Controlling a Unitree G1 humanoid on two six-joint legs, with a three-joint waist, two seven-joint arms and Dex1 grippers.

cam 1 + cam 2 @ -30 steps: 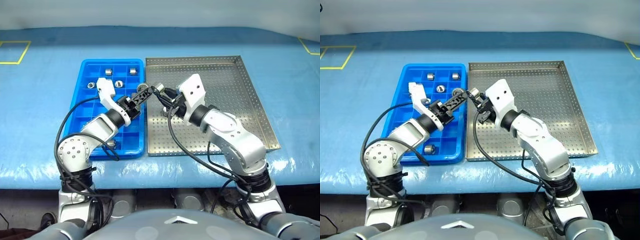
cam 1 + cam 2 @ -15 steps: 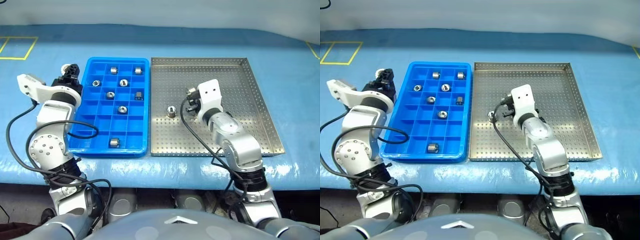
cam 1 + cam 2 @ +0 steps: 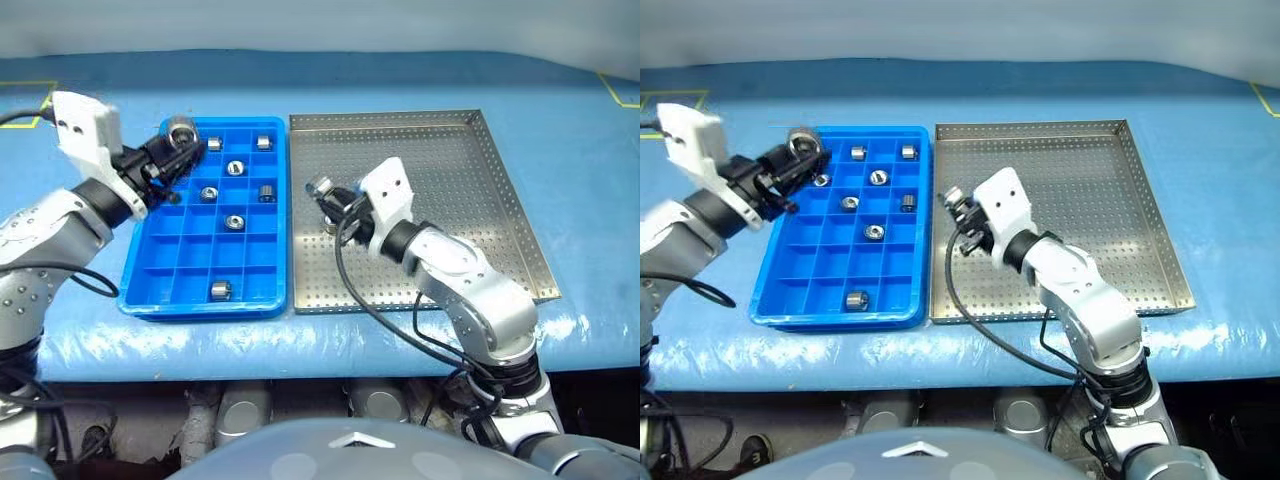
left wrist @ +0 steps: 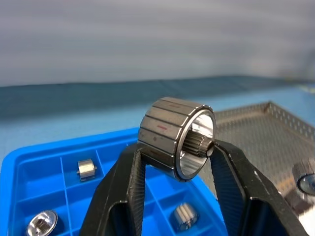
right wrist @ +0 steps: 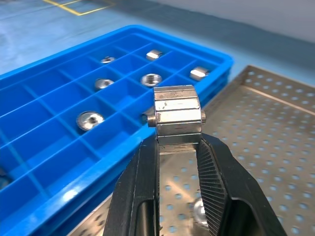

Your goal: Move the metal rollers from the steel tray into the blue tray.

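A metal roller [image 4: 174, 137] sits pinched between the two black fingers of the left gripper [image 4: 175, 155]. The fingers are squeezed tight on it. This gripper hangs over the far left corner of the blue tray [image 3: 176, 262].

A second roller [image 5: 176, 115] is held the same way by the right gripper [image 5: 177, 142], whose fingers are closed on its sides. That gripper is above the steel tray [image 3: 500, 210], near the edge next to the blue tray. One more roller [image 3: 331, 226] lies on the dotted floor of the steel tray just under the right gripper.

Eight rollers [image 3: 236, 168] rest in the small square boxes of the blue tray, one in each box. Most are at the far end, and one [image 3: 221, 290] is near the front.

The two trays lie side by side, touching, on a table covered with a shiny blue sheet [image 3: 580, 150]. Yellow lines [image 3: 620, 95] are marked at the far corners of the sheet.
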